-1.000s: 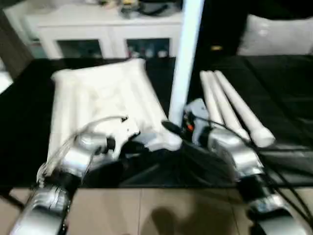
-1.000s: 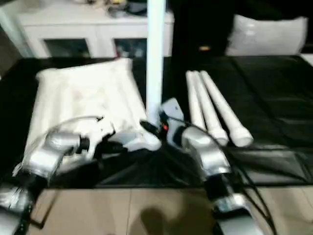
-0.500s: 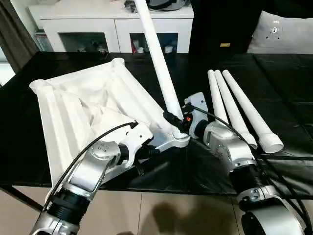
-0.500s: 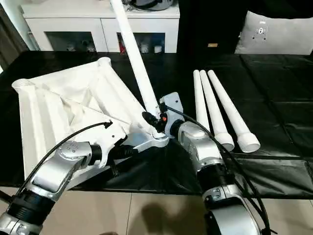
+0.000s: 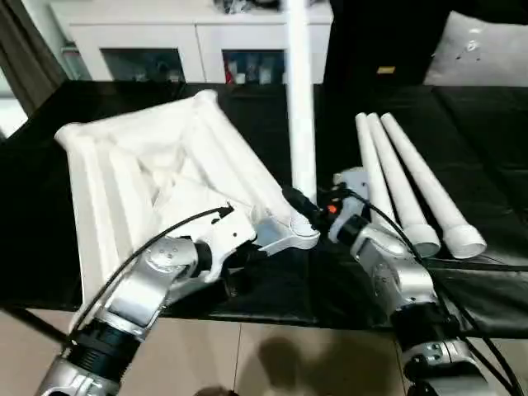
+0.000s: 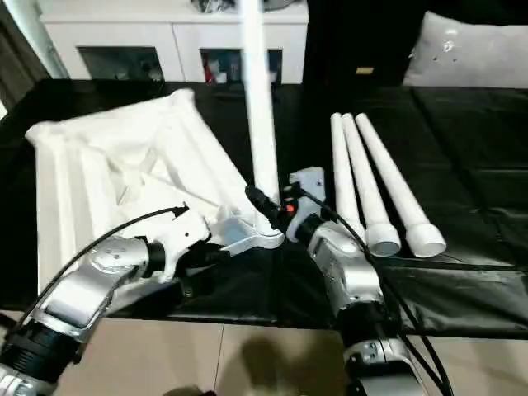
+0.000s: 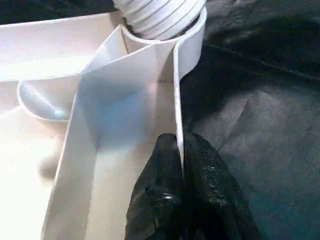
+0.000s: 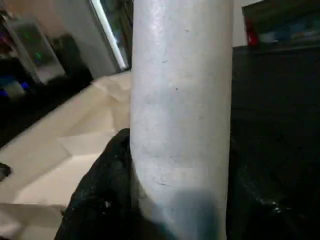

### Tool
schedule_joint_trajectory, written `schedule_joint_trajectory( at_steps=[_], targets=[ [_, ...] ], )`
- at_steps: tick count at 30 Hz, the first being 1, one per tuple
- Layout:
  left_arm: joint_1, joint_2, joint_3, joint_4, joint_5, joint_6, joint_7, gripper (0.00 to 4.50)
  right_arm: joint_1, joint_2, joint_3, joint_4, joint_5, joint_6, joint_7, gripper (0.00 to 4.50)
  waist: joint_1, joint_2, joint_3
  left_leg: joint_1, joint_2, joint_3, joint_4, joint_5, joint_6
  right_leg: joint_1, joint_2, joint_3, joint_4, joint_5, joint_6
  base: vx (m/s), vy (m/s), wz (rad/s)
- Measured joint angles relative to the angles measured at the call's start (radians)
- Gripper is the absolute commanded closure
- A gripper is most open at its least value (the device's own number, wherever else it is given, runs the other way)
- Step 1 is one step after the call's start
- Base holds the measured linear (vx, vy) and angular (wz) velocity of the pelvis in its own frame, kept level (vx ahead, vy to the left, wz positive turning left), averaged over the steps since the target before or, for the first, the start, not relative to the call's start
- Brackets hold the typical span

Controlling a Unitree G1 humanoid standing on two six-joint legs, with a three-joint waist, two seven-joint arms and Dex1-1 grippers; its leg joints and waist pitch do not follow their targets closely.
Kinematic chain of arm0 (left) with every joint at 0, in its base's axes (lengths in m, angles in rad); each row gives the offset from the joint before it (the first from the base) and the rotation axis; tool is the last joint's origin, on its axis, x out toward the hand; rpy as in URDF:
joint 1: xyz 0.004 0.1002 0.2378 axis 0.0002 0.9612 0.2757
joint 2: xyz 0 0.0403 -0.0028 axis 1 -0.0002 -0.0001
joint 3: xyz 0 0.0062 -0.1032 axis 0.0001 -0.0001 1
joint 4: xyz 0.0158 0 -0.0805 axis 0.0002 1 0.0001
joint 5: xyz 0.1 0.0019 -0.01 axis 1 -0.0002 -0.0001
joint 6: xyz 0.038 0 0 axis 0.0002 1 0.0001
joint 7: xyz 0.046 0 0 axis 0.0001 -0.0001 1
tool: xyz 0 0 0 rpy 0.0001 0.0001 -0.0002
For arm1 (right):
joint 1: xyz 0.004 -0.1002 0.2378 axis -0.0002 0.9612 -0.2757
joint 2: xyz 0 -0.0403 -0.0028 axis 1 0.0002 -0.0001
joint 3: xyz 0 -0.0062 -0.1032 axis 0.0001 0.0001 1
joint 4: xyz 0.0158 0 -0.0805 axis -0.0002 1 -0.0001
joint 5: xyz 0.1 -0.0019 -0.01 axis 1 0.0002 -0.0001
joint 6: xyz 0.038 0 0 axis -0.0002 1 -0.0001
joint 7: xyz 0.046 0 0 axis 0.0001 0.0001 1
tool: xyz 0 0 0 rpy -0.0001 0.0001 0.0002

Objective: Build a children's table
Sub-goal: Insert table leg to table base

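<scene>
I'm clamping my right gripper (image 5: 304, 208) on the leg (image 5: 299, 99), low down near its foot, fingers (image 8: 107, 185) wrapped either side of the shaft. Leg is standing near upright in the near corner socket (image 7: 165, 22), ribbed end seated in the collar as far as I can tell from the left wrist view.

My left gripper (image 7: 182, 167) is pinching shut on the thin rim wall of the top (image 5: 144, 177) just beside that socket, holding the corner steady.

Doing this well, I think: keep the leg on the socket's axis while pushing or twisting down; any tilt will likely bind the ribs against the collar. Left grip should be resisting the push so the top isn't sliding on the black sheet (image 5: 487, 124). The rim wall looks thin, so it may flex if I'm loading it sideways.

Top is lying upside down on the sheet, left of centre, ribs up, rounded sockets at the corners, all white plastic. Three spare legs (image 5: 404, 181) are lying side by side to the right, wide ends toward me, well apart from the top.
</scene>
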Motion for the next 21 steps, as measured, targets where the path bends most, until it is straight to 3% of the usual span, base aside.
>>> schedule_joint_trajectory(
  at_steps=[3, 5, 9, 11, 13, 16, 21],
  targets=[
    [-0.013, 0.018, 0.024, -0.004, -0.041, -0.037, -0.045, 3.89, 0.016, -0.017, -0.037, -0.047, 0.049, 0.013, 0.046, 2.60, 0.003, 0.000, 0.000, -0.009, 0.000, 0.000, 0.011, -0.002, 0.004, -0.010, -0.002, 0.000, 0.012, 0.000, 0.001, 0.000, 0.000, 0.00],
    [-0.020, 0.019, 0.050, -0.004, -0.081, -0.059, -0.066, 3.57, 0.024, -0.038, -0.044, -0.086, 0.073, 0.020, 0.070, 2.60, 0.007, 0.000, 0.000, -0.008, 0.000, 0.000, 0.012, -0.002, 0.004, -0.009, -0.002, 0.000, 0.012, 0.000, 0.000, 0.000, 0.000, 0.00],
    [-0.052, -0.004, 0.094, -0.010, -0.150, -0.061, -0.088, 3.34, 0.029, -0.044, -0.037, -0.134, 0.078, 0.032, 0.087, 2.60, 0.010, 0.001, 0.000, -0.001, 0.001, 0.000, 0.012, 0.001, 0.002, -0.003, -0.002, 0.000, 0.012, 0.003, -0.002, 0.000, 0.000, 0.00],
    [-0.115, -0.060, 0.148, 0.006, -0.182, -0.014, -0.035, 3.34, 0.036, -0.051, -0.025, -0.152, 0.065, 0.032, 0.086, 2.60, 0.015, 0.001, 0.002, 0.001, 0.001, 0.000, 0.012, 0.003, -0.002, -0.001, -0.002, 0.000, 0.012, 0.003, 0.003, 0.000, 0.000, 0.00],
    [-0.205, -0.089, 0.210, 0.019, -0.189, 0.017, 0.052, 3.01, 0.036, -0.046, 0.001, -0.173, 0.052, 0.032, 0.085, 2.60, 0.016, 0.001, 0.003, 0.001, 0.001, 0.000, 0.011, 0.005, -0.004, 0.000, -0.002, 0.000, 0.011, 0.006, 0.003, 0.000, 0.000, 0.00],
    [-0.321, -0.136, 0.283, 0.080, -0.204, 0.042, 0.185, 2.86, 0.036, -0.046, 0.023, -0.181, 0.035, 0.032, 0.086, 2.60, 0.016, 0.001, 0.002, 0.003, 0.001, 0.000, 0.011, 0.006, -0.003, 0.003, -0.002, 0.000, 0.009, 0.007, 0.004, 0.000, 0.000, 0.00],
    [-0.370, -0.208, 0.267, 0.106, -0.202, 0.077, 0.252, 2.49, 0.036, -0.056, 0.048, -0.177, -0.017, 0.032, 0.062, 2.60, 0.017, 0.000, 0.003, -0.001, 0.001, 0.000, 0.012, 0.009, 0.002, 0.001, -0.002, 0.000, 0.008, 0.008, 0.003, 0.000, 0.000, 0.00]
  ],
)
